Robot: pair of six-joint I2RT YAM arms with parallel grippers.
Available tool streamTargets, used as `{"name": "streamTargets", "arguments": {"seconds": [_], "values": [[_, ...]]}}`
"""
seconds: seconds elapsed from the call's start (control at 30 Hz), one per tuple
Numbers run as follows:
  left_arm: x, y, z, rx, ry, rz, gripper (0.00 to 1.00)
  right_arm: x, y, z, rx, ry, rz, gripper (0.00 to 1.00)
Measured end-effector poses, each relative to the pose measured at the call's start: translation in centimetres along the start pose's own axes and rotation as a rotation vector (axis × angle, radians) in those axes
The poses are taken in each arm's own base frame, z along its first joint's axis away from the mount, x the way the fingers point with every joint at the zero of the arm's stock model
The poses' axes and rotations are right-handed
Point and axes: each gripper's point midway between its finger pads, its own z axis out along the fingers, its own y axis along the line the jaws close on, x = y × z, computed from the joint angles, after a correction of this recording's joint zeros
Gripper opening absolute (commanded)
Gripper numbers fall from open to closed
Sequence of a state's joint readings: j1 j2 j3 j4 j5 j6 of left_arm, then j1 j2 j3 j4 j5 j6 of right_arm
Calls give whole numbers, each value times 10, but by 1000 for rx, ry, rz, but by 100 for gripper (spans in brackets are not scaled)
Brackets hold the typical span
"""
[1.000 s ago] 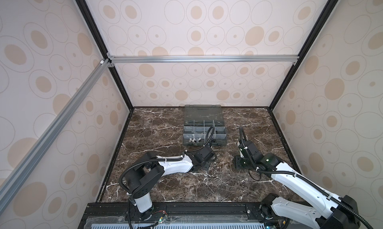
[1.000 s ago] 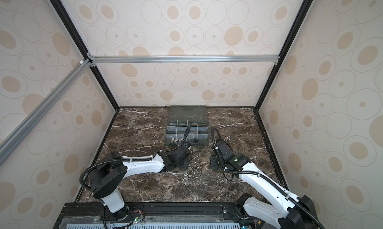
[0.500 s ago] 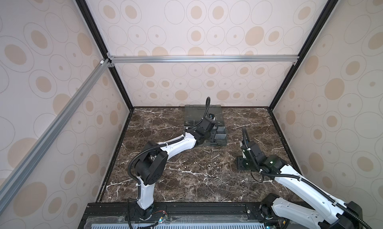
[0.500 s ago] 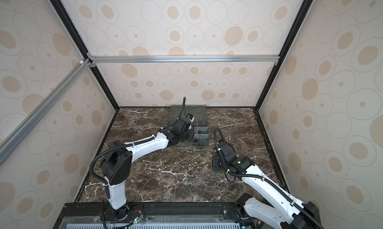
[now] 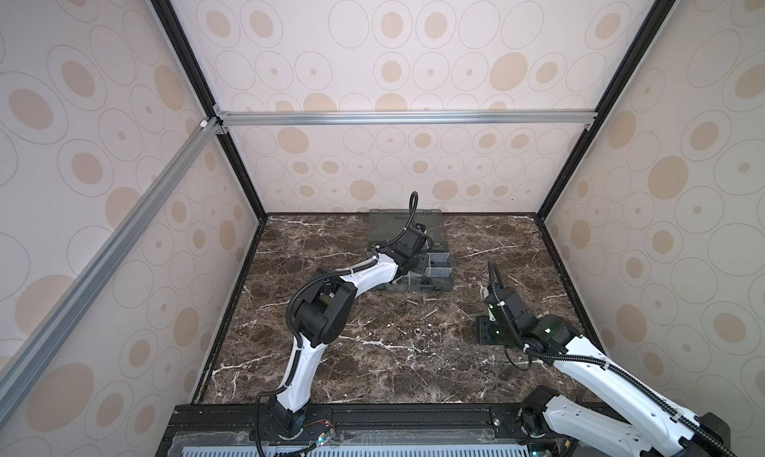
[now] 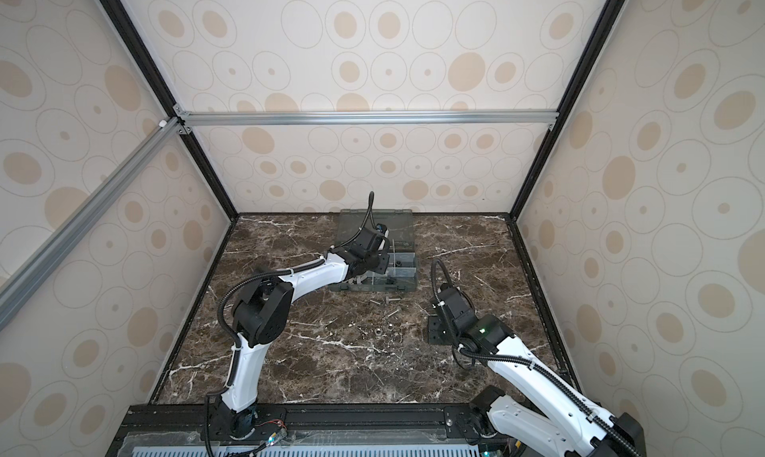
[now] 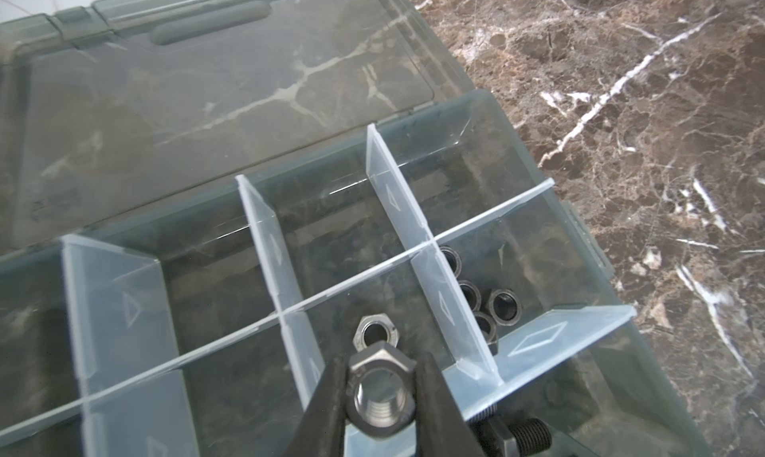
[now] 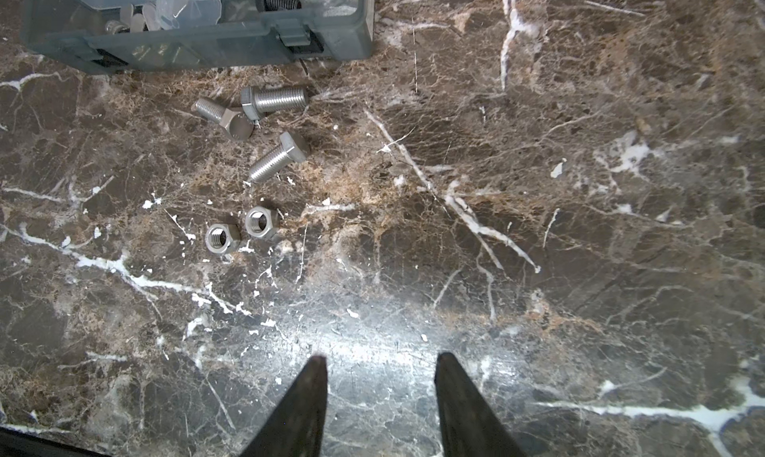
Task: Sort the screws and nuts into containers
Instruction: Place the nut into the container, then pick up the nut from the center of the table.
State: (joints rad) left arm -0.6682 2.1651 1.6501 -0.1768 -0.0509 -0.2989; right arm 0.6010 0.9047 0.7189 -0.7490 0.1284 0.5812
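My left gripper is shut on a silver nut and holds it above a middle compartment of the grey organiser box. A second silver nut lies in that compartment. Several black nuts fill the neighbouring one, and a black screw lies in another. Three silver screws and two silver nuts lie loose on the marble in front of the box. My right gripper hangs open over bare marble, apart from them and to their right.
The box's open lid lies flat behind it, near the back wall. Patterned enclosure walls with black frame posts close the table in on three sides. The left arm's elbow stands over the table's left middle.
My left arm has swung from the table in front of the box up over its compartments, carrying the nut. My right arm has drawn back slightly toward the front.
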Motion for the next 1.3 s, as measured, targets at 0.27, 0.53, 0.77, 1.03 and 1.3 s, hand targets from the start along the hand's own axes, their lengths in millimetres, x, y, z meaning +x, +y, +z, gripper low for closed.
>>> {"name": "streamTargets", "arguments": {"seconds": [0.27, 0.53, 0.77, 1.03, 1.3], "values": [[-1, -3, 1, 20, -1, -6, 35, 0, 0, 0, 0, 1, 1, 46], [-3, -3, 1, 26, -5, -9, 36, 1, 0, 3, 8, 12, -1, 46], [-10, -1, -25, 37, -42, -14, 36, 3, 0, 7, 12, 29, -6, 46], [-23, 6, -89, 56, -147, -45, 37, 7, 8, 20, 6, 70, -20, 46], [8, 25, -126, 38, -153, -62, 37, 12, 23, 32, -2, 107, -67, 46]]}}
